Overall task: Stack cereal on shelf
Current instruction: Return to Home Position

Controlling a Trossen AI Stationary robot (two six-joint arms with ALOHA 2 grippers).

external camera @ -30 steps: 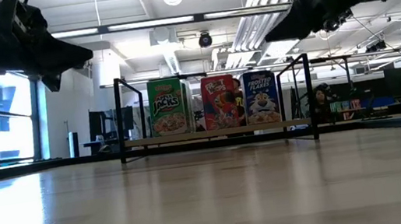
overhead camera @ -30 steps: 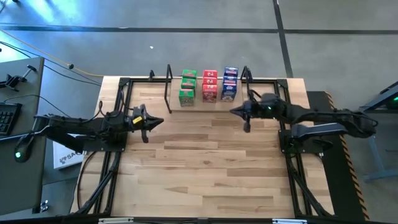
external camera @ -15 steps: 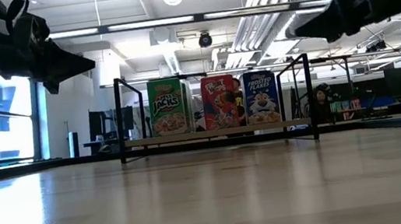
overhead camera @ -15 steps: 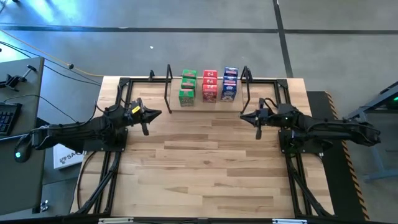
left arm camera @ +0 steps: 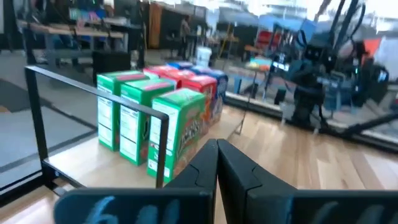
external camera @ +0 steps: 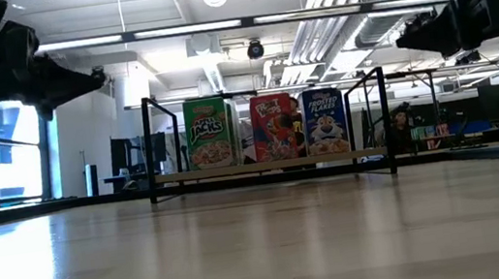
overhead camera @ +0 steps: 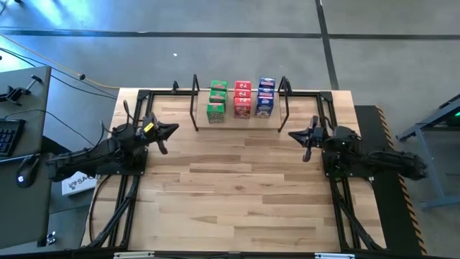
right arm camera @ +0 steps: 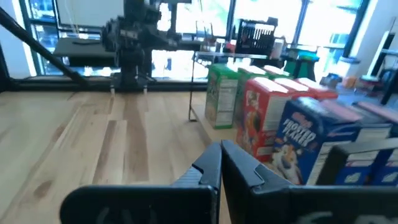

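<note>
The cereal boxes (overhead camera: 242, 99) stand upright in three rows, green, red and blue/white, with their bottoms on the shelf's board (external camera: 263, 167) at the table's far edge. Thin black frames (overhead camera: 195, 102) close the shelf at both ends. My left gripper (overhead camera: 169, 130) hovers shut above the table, left of the shelf and nearer than it. In its wrist view the green boxes (left arm camera: 180, 124) stand behind the shelf's left frame. My right gripper (overhead camera: 294, 134) hovers shut off the shelf's right end, with the red (right arm camera: 264, 118) and blue/white boxes ahead of it.
Black arm bases and rails run along the table's left (overhead camera: 133, 165) and right (overhead camera: 334, 169) sides. Bare wooden tabletop (overhead camera: 237, 187) stretches from the shelf to the near edge. A desk with a keyboard (overhead camera: 11, 133) stands off the left side.
My right gripper has drawn back from the shelf's right end toward the table's right edge and a little nearer. My left gripper has moved slightly toward the far and left edges. The boxes and shelf have stayed put.
</note>
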